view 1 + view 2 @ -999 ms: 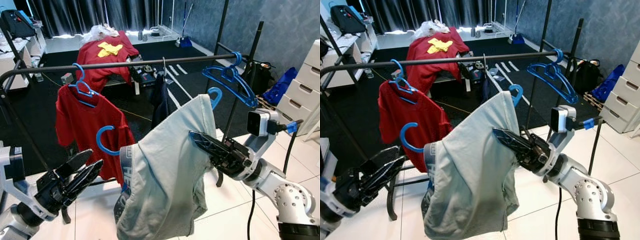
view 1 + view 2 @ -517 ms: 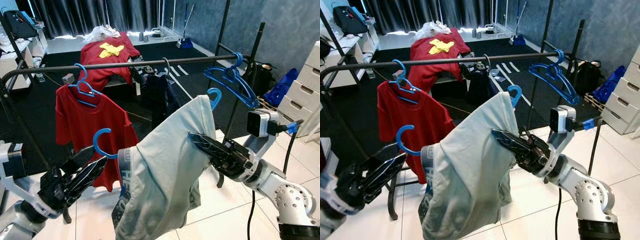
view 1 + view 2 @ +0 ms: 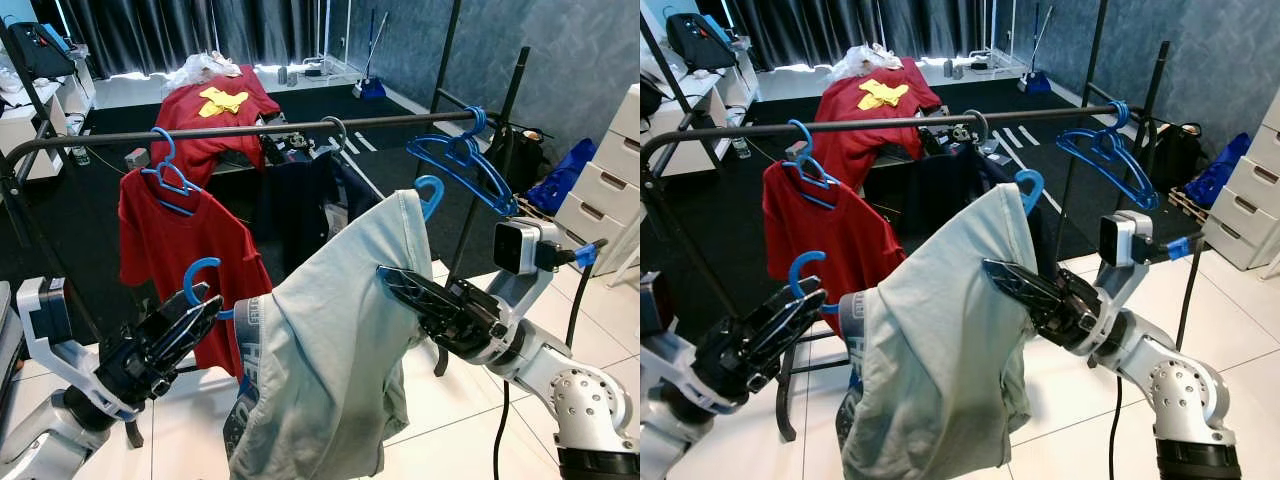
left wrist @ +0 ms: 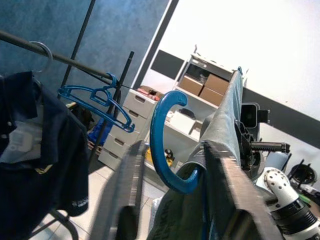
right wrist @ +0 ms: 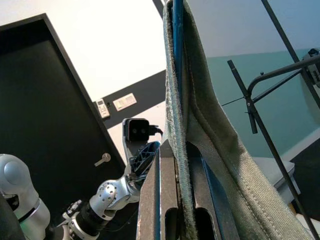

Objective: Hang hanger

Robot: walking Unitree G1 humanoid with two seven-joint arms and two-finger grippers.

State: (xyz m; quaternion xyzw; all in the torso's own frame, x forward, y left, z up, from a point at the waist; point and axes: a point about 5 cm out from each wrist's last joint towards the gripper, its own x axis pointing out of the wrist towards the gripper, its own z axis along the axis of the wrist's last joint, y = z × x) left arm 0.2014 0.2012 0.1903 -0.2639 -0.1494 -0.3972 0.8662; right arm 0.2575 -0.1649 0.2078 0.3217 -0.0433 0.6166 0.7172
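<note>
Rail (image 3: 250, 130) of black metal is running across the scene at head height, carrying a red shirt (image 3: 185, 255) on a blue hanger (image 3: 168, 180), a dark navy garment (image 3: 305, 205) on a metal hook, and two empty blue hangers (image 3: 462, 165) near its right end. In front of it, a pale grey-green pair of shorts is draping over a blue hanger whose hook (image 3: 430, 190) is sticking up beside a leg opening, below the rail and not on it; the right gripper (image 3: 400, 285) is pinching these shorts and the hanger inside them between its pressed-together fingers, as the right wrist view shows. The left gripper (image 3: 190, 315) is reaching up from the lower left with its fingers spread slightly around a second blue hook (image 3: 197, 280) at the shorts' waistband.
</note>
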